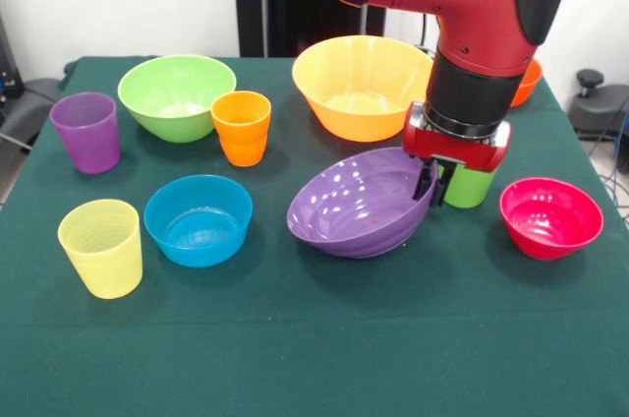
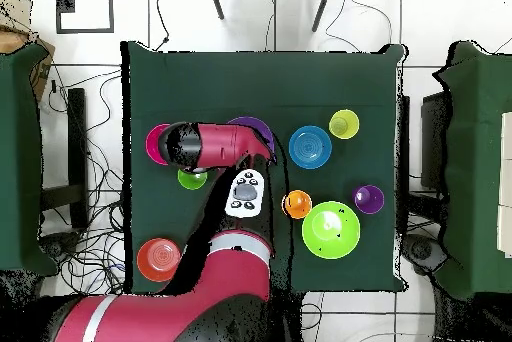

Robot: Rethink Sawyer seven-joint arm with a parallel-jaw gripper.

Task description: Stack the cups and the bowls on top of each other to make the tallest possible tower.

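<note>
My gripper [image 1: 435,181] is shut on the right rim of the wide purple bowl [image 1: 359,203], which tilts with that rim raised and its left side low over the cloth. In the overhead view only an edge of the purple bowl [image 2: 255,126] shows past the arm. The large orange-yellow bowl [image 1: 359,85] stands just behind it, upright and empty. A green cup [image 1: 470,186] stands right behind the gripper. Nothing is stacked on anything.
Standing apart on the green cloth are a pink-red bowl [image 1: 550,217], blue bowl [image 1: 199,219], light green bowl [image 1: 177,94], orange cup [image 1: 242,127], purple cup [image 1: 86,132] and pale yellow cup [image 1: 100,247]. An orange-red bowl [image 1: 528,81] is half hidden behind the arm.
</note>
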